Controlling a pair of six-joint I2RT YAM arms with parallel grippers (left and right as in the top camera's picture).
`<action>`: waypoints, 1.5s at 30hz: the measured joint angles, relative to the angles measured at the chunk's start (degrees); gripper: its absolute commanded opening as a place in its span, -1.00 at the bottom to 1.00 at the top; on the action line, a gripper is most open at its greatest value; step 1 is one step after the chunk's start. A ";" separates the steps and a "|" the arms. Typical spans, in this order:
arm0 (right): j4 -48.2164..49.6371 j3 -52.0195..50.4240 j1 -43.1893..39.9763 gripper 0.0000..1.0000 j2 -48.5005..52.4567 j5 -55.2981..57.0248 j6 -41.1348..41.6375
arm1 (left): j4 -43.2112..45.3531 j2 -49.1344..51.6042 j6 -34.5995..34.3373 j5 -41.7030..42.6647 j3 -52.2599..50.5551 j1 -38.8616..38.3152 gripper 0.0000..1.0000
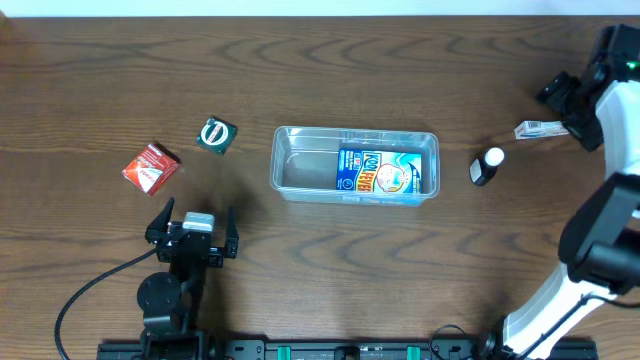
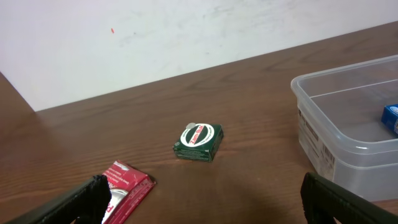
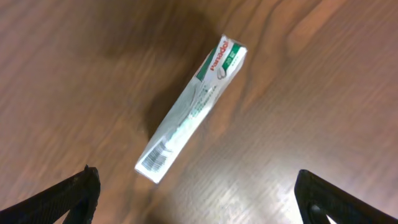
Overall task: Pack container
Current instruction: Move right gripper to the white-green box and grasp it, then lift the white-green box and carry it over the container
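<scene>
The clear plastic container (image 1: 355, 165) sits mid-table with a blue packet (image 1: 386, 171) lying in its right half; its corner shows in the left wrist view (image 2: 348, 118). My left gripper (image 1: 192, 227) rests open near the front left, nothing between its fingers. A green square box (image 1: 217, 134) (image 2: 199, 142) and a red packet (image 1: 151, 167) (image 2: 127, 190) lie ahead of it. My right gripper (image 1: 570, 105) hovers open at the far right over a long white box (image 1: 541, 128) (image 3: 193, 109), which lies flat on the wood just beyond the fingertips.
A small black bottle with a white cap (image 1: 487, 166) lies between the container and the white box. The left arm's cable (image 1: 90, 290) loops over the table's front left. A white wall (image 2: 155, 37) rises behind the table's far edge.
</scene>
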 measured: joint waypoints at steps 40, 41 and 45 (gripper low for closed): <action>6.75 -0.24 0.00 -0.04 7.69 0.00 -0.31 | 0.00 0.00 0.00 -0.02 0.00 0.00 0.96; 6.84 -0.24 0.00 -0.11 7.76 0.02 -0.33 | 0.00 0.00 0.00 -0.02 0.00 0.00 0.96; 6.93 -0.24 0.00 -0.29 8.46 0.00 -0.55 | 0.00 0.00 0.00 0.00 0.00 0.00 0.96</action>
